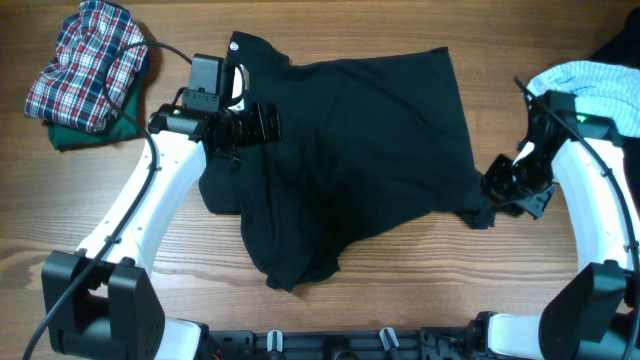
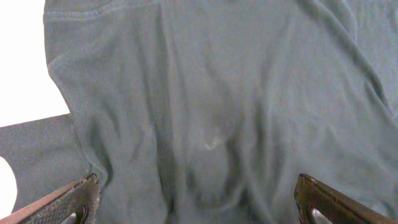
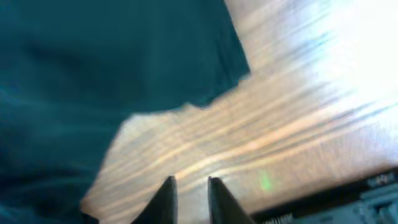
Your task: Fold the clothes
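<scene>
A large black T-shirt (image 1: 350, 150) lies crumpled and partly spread across the middle of the wooden table, and its fabric (image 2: 211, 99) fills the left wrist view. My left gripper (image 1: 268, 122) hovers over the shirt's left part near the collar. That same gripper (image 2: 196, 202) is wide open, with nothing between its fingers. My right gripper (image 1: 500, 195) sits just off the shirt's right corner (image 1: 481, 215). In its own view the right gripper (image 3: 191, 182) stands narrowly open over bare wood, holding nothing, with the shirt's edge (image 3: 124, 74) to its upper left.
A plaid garment (image 1: 85, 55) lies on a green one (image 1: 95, 130) at the back left. A light blue garment (image 1: 600, 85) and a dark one (image 1: 620, 45) lie at the back right. Bare wood (image 1: 400, 280) shows in front of the shirt.
</scene>
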`<action>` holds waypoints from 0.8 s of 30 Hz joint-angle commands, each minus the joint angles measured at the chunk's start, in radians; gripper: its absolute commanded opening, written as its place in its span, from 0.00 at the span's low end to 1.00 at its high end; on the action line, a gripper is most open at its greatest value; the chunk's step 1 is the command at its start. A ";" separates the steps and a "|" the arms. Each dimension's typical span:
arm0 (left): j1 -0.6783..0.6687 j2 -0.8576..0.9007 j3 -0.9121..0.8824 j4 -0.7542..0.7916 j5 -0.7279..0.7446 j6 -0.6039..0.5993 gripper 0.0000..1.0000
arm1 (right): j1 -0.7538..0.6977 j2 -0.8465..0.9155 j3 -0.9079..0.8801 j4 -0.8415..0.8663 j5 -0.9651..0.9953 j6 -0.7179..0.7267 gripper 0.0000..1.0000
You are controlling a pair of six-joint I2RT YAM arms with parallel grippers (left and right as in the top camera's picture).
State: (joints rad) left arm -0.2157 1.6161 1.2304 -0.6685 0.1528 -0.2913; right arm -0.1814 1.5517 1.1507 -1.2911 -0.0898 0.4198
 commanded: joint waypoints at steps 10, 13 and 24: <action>0.005 0.008 0.011 0.015 -0.013 -0.005 1.00 | 0.072 -0.036 -0.083 0.239 -0.181 -0.105 0.53; 0.005 0.008 0.011 0.014 -0.013 -0.005 1.00 | 0.118 -0.047 -0.076 0.342 -0.180 -0.106 0.48; 0.005 0.008 0.011 0.015 -0.013 -0.005 1.00 | 0.175 -0.025 -0.024 0.755 -0.126 -0.159 0.24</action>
State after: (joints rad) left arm -0.2157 1.6161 1.2304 -0.6567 0.1528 -0.2913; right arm -0.0090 1.5276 1.0782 -0.5892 -0.2386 0.2916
